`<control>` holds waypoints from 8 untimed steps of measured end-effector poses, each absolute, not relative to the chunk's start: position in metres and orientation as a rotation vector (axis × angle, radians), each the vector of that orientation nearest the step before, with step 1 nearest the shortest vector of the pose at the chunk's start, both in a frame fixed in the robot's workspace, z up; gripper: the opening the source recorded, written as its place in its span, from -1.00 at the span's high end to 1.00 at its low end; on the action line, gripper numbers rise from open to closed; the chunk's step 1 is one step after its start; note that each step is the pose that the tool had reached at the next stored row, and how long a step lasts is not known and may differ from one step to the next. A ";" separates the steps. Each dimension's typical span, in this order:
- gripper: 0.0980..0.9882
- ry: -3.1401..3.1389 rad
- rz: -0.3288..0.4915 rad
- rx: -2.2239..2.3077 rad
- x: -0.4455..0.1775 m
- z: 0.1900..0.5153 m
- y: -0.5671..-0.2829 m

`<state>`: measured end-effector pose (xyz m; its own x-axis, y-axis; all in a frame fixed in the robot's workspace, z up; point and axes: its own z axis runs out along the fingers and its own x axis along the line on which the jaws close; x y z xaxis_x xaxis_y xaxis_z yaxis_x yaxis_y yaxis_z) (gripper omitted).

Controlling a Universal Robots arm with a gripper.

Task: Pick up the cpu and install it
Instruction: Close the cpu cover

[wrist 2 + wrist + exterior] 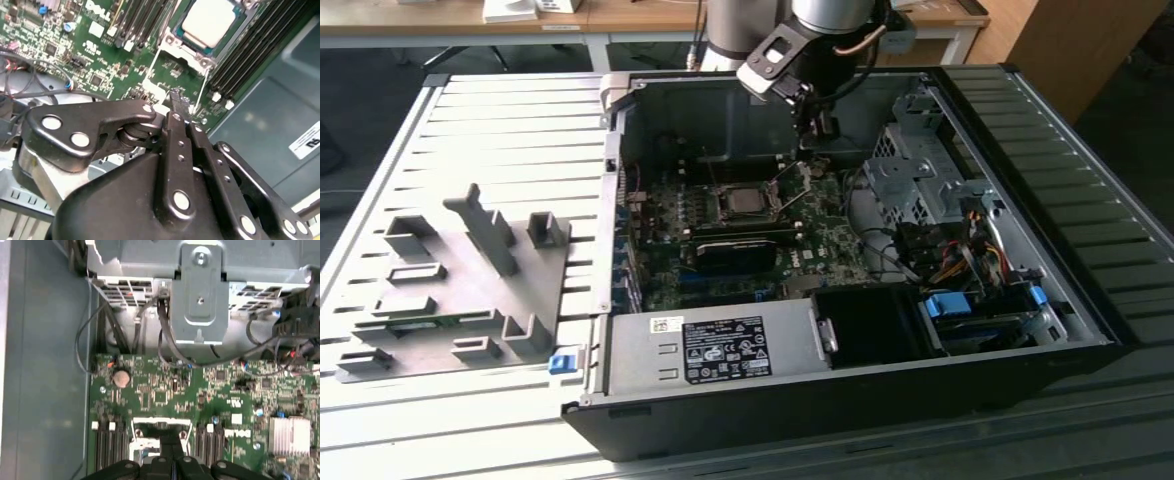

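Already we see the cpu (207, 22) seated in its socket (170, 41); gripper (178, 100) jaws pressed together, empty; latching seemingly left.

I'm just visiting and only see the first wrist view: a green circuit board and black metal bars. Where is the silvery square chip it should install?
Observer: In the second wrist view the flat silvery-grey square cpu sits in its socket on the green circuit board.
Operator: Is the claw holding it?
Observer: No, the black gripper is apart from it, close to a thin wire lever.
Operator: Where is all this?
Observer: Inside an open black computer case lying on a slatted grey table, per the exterior view.
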<state>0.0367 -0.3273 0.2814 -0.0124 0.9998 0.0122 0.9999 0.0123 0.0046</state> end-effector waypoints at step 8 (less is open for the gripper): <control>0.98 -2.244 -0.017 -2.188 0.048 0.274 -0.326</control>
